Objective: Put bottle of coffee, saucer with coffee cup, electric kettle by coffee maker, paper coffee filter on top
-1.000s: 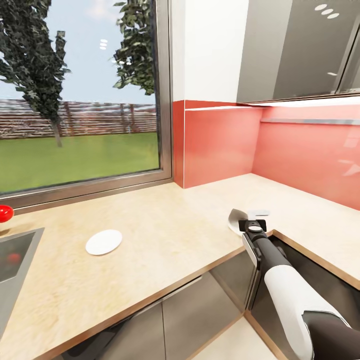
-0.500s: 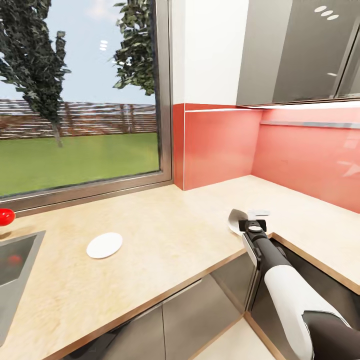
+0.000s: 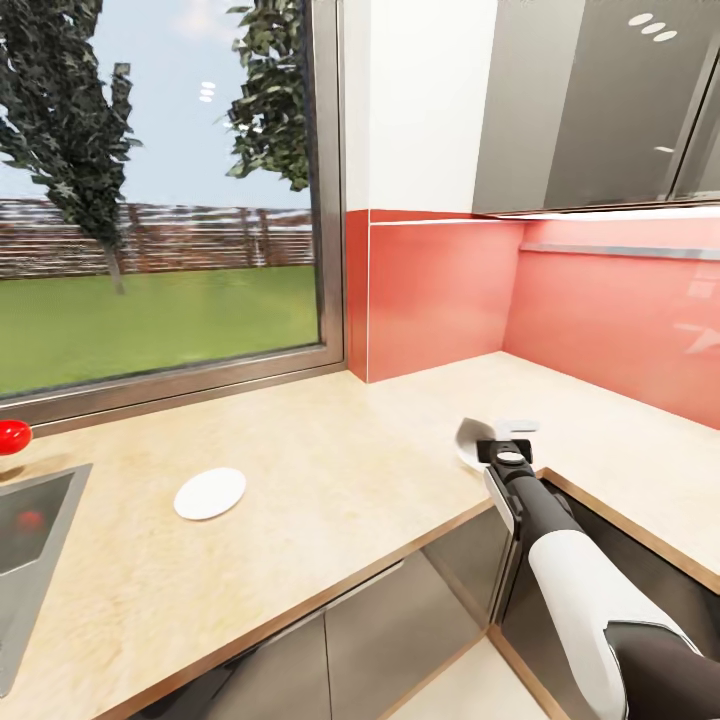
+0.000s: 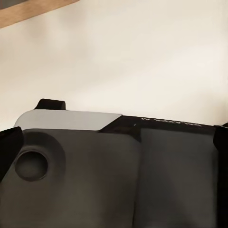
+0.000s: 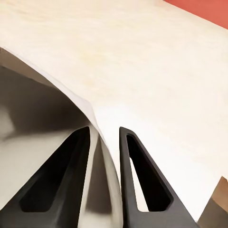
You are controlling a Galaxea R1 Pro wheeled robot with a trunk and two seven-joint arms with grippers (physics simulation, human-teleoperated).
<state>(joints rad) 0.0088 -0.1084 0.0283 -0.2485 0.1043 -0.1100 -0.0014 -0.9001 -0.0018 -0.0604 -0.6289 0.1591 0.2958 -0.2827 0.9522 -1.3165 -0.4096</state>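
Worktop [image 3: 330, 470]: beige, L-shaped, running under the window [image 3: 160, 190] and turning right along the red backsplash [image 3: 600, 310]. Front edge crosses my head view diagonally; inner corner sits just below my right gripper.

Saucer [image 3: 210, 494]: white, flat on the worktop, left of centre, near the sink [image 3: 35, 530]. Bare worktop on every side of it.

Filter [image 3: 472, 440]: white paper cone, pinched in my right gripper [image 3: 500, 437] above the worktop's inner corner, well apart from the saucer. Its rounded edge fans left and up from the gripper. In the right wrist view the sheet [image 5: 95, 123] passes between the two dark fingers [image 5: 137, 180], which stand narrow on it.

Red knob [image 3: 12, 435]: at the left border, behind the sink.

Left gripper: I cannot tell its state; the left wrist view gives dark housing [image 4: 114, 175] against a pale surface.
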